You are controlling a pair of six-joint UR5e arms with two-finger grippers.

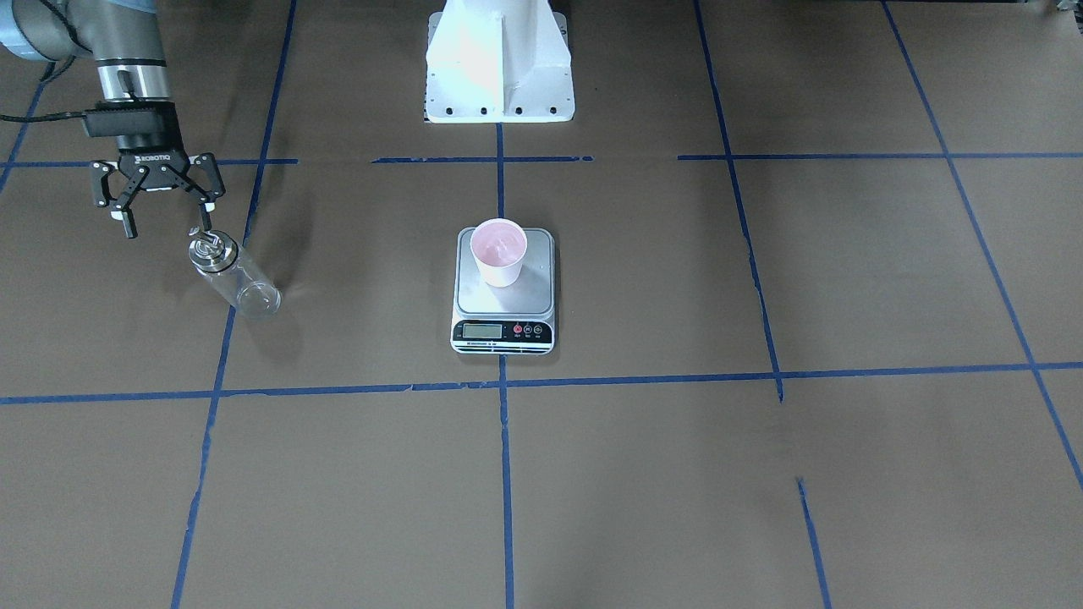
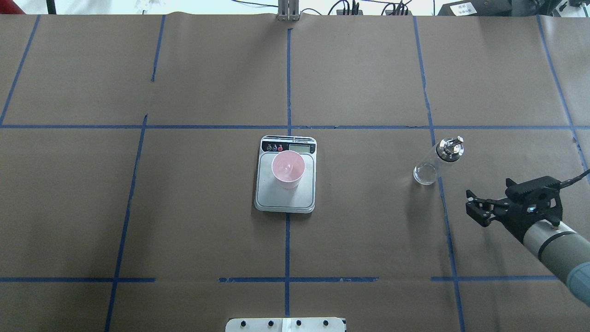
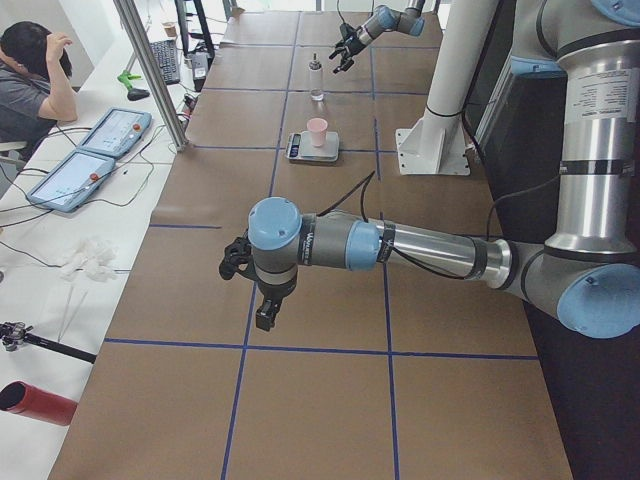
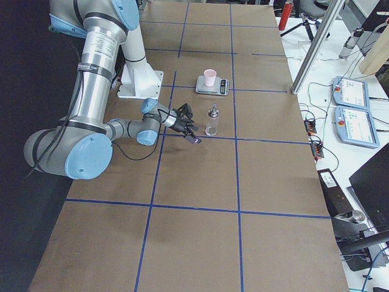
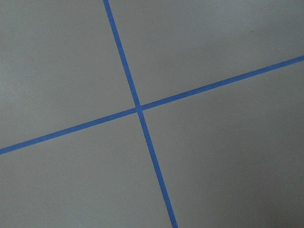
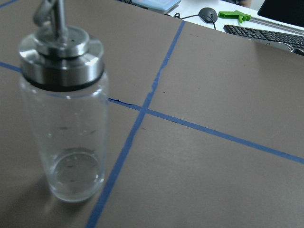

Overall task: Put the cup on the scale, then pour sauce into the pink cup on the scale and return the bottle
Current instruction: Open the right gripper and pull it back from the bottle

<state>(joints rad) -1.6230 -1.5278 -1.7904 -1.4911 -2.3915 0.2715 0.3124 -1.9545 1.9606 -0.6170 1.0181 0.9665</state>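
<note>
The pink cup (image 1: 499, 252) stands upright on the silver platform of the scale (image 1: 505, 326), also in the overhead view (image 2: 288, 169). The clear glass bottle (image 1: 233, 275) with its silver cap stands upright on the table, apart from the scale, and fills the left of the right wrist view (image 6: 66, 118). I cannot make out any sauce in it. My right gripper (image 1: 166, 222) is open and empty, close to the bottle on the robot's side without touching it (image 2: 474, 208). My left gripper (image 3: 250, 285) hangs over bare table far from the scale; it is open.
Brown paper with blue tape lines covers the table (image 2: 138, 207). The white robot base (image 1: 499, 68) stands behind the scale. Tablets and cables lie on a side bench (image 3: 90, 150), where a person (image 3: 30, 80) sits.
</note>
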